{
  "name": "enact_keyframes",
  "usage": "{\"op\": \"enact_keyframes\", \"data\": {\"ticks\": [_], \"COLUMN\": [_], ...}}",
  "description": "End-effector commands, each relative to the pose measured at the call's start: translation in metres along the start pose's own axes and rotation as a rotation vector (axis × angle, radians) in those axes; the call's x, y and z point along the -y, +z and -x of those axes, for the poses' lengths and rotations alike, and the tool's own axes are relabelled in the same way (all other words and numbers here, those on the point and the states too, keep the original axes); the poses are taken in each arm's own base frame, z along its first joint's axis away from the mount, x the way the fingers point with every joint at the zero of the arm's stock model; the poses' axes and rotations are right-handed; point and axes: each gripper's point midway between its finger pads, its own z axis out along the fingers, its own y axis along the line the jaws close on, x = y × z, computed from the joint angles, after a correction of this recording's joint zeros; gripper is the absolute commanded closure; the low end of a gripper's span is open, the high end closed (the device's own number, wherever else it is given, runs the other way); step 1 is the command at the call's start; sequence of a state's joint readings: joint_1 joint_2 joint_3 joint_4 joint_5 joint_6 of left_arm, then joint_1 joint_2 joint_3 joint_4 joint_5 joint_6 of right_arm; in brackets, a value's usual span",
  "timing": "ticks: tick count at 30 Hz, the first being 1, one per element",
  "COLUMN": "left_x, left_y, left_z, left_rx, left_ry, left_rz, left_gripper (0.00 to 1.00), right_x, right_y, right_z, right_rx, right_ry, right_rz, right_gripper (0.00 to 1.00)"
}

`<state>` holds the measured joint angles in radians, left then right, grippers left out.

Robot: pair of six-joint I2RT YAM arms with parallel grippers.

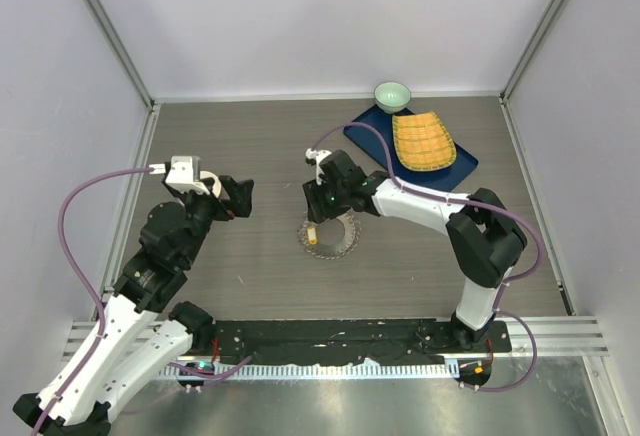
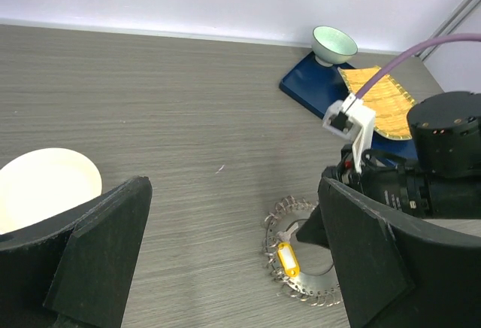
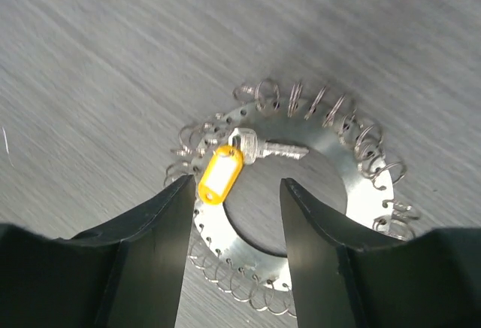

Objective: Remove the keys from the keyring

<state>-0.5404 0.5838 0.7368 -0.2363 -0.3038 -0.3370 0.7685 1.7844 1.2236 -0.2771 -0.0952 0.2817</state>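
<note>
My right gripper (image 3: pixel 237 208) hangs half open and empty, directly over the keyring (image 3: pixel 325 192), whose one key (image 3: pixel 279 148) and yellow tag (image 3: pixel 219 176) show between its fingers. My left gripper (image 2: pixel 233 200) gapes wide, with the keyring ahead to its right.

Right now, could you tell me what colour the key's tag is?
The tag is yellow; the right wrist view shows it best.

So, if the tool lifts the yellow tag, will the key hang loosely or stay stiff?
Probably loosely: the yellow tag seems joined to the key by a small ring, so it should swing. The flat keyring looks thin and may lift along.
</note>
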Motion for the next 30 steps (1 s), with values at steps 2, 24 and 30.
{"op": "enact_keyframes", "data": {"ticks": [2, 24, 30], "left_x": [0.005, 0.007, 0.007], "left_y": [0.0, 0.0, 0.0], "left_z": [0.014, 0.013, 0.012], "left_rx": [0.05, 0.043, 0.042], "left_ry": [-0.029, -0.028, -0.028], "left_rz": [-0.02, -0.027, -0.03], "left_gripper": [0.02, 0.02, 0.02], "right_x": [-0.011, -0.01, -0.008], "right_y": [-0.008, 0.032, 0.039], "right_z": [-0.015, -0.034, -0.042], "right_rx": [-0.038, -0.008, -0.023], "right_ry": [-0.116, 0.04, 0.026], "right_rz": [0.095, -0.046, -0.102], "right_gripper": [0.47, 0.51, 0.53]}}
